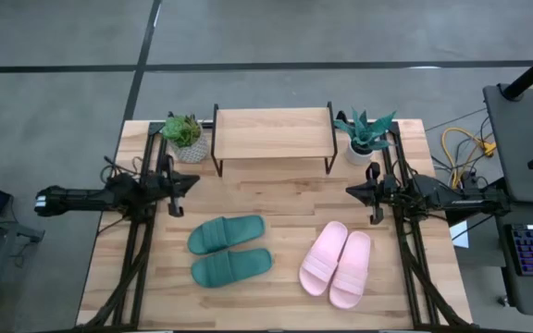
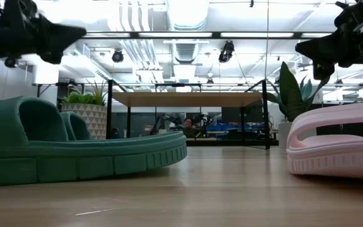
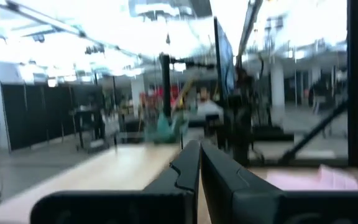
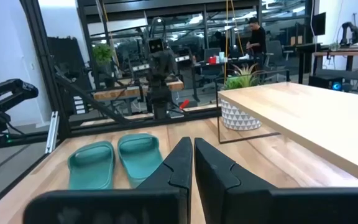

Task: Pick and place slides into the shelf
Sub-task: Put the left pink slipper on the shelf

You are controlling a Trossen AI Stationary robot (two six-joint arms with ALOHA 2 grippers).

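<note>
Two dark green slides [image 1: 229, 249] lie side by side, soles down, on the wooden table, left of centre. Two light pink slides [image 1: 337, 264] lie soles down at the near right. The shelf [image 1: 273, 134], a light-wood board on thin black legs, stands at the table's far middle with nothing on it. My left gripper [image 1: 195, 179] is shut above the table's left side, pointing toward the centre. My right gripper [image 1: 348, 191] is shut above the right side, pointing toward the centre. Neither touches anything.
A potted green plant [image 1: 184, 136] stands left of the shelf and a spiky plant in a white pot [image 1: 364, 137] right of it. Black arm frames run along both table sides. Bare wood lies between the shelf and the slides.
</note>
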